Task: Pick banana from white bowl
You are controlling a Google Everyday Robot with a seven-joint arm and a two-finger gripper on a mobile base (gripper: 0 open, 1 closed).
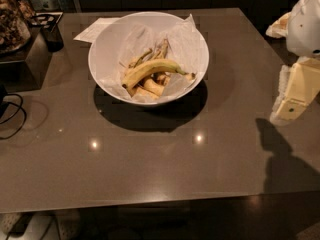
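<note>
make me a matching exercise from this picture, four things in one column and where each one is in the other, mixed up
Things:
1. banana
2. white bowl
3. gripper
4. paper sheet

Places:
a. at the right edge of the view, well away from the bowl
b. lying on top of the smaller pieces inside the bowl
c. flat on the table, behind the bowl to the left
d. on the far half of the table, lined with crinkled paper

Pairs: 1-b, 2-d, 3-a, 4-c
</note>
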